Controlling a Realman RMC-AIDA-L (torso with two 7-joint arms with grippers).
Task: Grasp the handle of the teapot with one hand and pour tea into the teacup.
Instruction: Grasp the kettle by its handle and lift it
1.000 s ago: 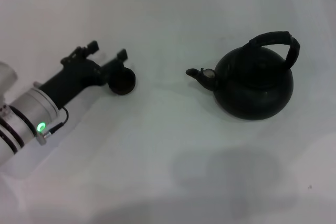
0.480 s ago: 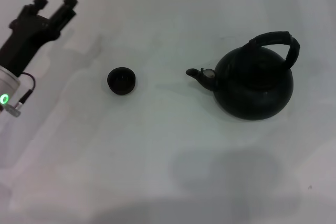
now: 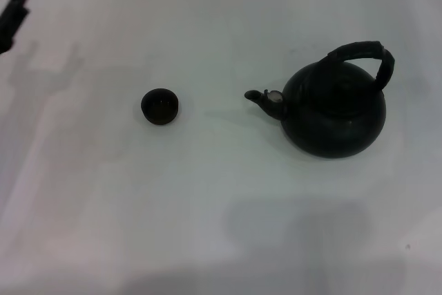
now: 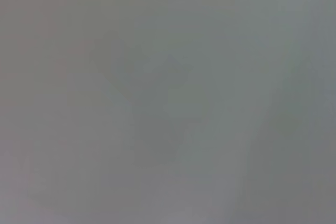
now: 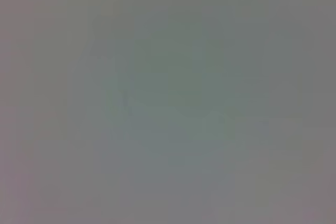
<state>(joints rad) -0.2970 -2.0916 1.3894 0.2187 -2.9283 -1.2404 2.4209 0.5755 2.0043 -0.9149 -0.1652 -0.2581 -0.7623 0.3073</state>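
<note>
The matte black teapot (image 3: 337, 114) stands upright on the white table at the right of the head view. Its arched, ribbed handle (image 3: 366, 53) rises over its top and its spout (image 3: 266, 98) points left toward the teacup. The small dark teacup (image 3: 160, 106) stands upright left of centre, well apart from the spout. Only the dark tip of my left gripper (image 3: 14, 10) shows at the far left edge, far from the cup and touching nothing. My right gripper is out of view. Both wrist views show only a plain grey surface.
The white table (image 3: 221, 198) spreads around both objects. The left arm's shadow (image 3: 41, 94) lies over the table's left side, and a soft shadow (image 3: 297, 229) lies near the front below the teapot.
My left gripper has pulled away from the teacup, up and to the left, until almost out of the head view. The teacup and teapot have not moved.
</note>
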